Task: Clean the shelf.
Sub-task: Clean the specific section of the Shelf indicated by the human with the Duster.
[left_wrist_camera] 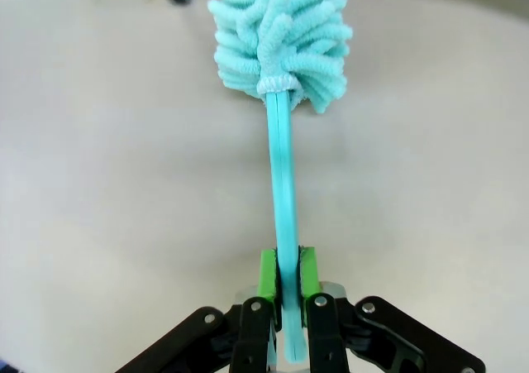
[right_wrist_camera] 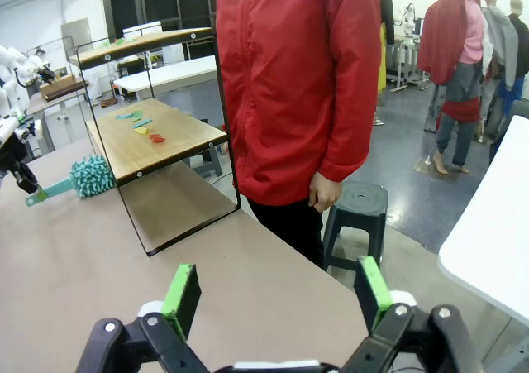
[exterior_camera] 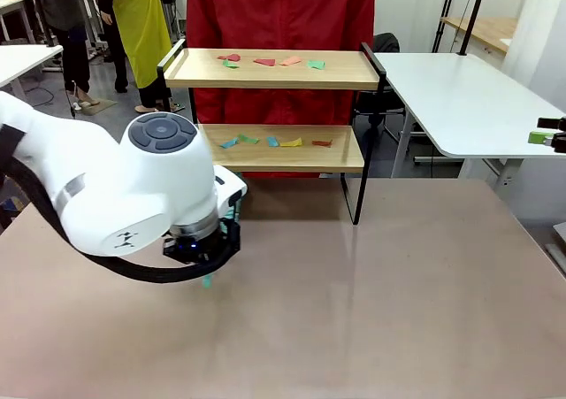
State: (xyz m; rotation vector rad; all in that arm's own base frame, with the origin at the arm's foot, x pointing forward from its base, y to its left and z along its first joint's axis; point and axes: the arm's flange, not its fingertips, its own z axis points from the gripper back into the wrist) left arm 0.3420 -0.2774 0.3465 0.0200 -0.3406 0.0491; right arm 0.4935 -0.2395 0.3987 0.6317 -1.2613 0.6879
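The shelf point(exterior_camera: 265, 156) stands at the table's far middle, and small coloured paper scraps point(exterior_camera: 265, 61) lie on both of its wooden boards. My left gripper point(left_wrist_camera: 287, 278) is shut on the thin handle of a teal fluffy duster point(left_wrist_camera: 281, 34). In the front view that gripper point(exterior_camera: 208, 256) hangs low over the table in front of the shelf's left end, largely hidden by its own arm. The right wrist view shows the duster point(right_wrist_camera: 89, 176) just off the shelf point(right_wrist_camera: 157, 137). My right gripper point(right_wrist_camera: 277, 294) is open and holds nothing, far to the right point(exterior_camera: 548, 136).
A person in a red jacket point(exterior_camera: 279, 10) stands right behind the shelf. A white side table point(exterior_camera: 460, 98) lies to the right and a black stool point(right_wrist_camera: 355, 203) is beside the person. The tan tabletop point(exterior_camera: 371, 310) is bare in front.
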